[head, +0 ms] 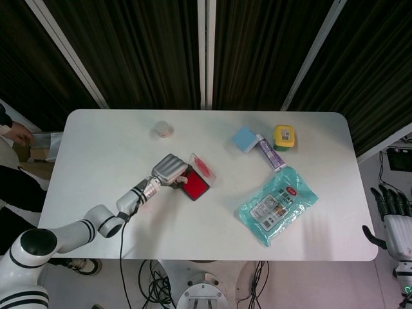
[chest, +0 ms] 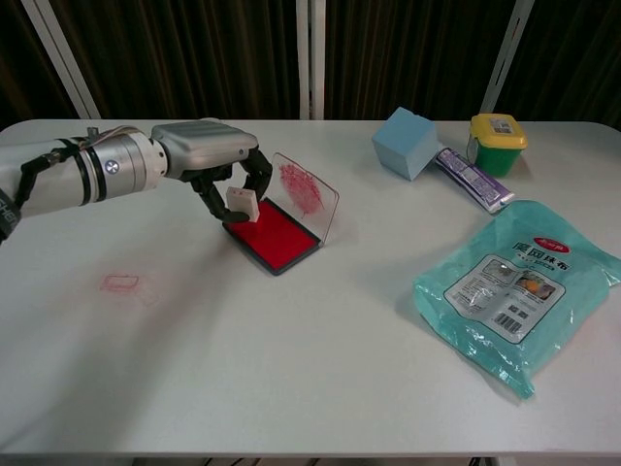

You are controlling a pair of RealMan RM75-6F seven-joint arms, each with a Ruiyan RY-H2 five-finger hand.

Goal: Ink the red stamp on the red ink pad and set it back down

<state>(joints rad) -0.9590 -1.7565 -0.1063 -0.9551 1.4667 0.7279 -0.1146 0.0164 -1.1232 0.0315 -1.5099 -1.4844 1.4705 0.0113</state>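
While the left hand [chest: 209, 155] pinches it, the red stamp [chest: 240, 205] stands near upright on the red ink pad [chest: 277, 236].

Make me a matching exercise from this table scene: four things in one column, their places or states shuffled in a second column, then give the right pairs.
Things:
1. stamp
2. ink pad
3. teal packet
4. right hand

States:
A. lies flat near the table's right edge
B. lid propped open
C. off the table, holding nothing
D. held in the left hand over the pad's left end

Pairs: 1-D, 2-B, 3-A, 4-C
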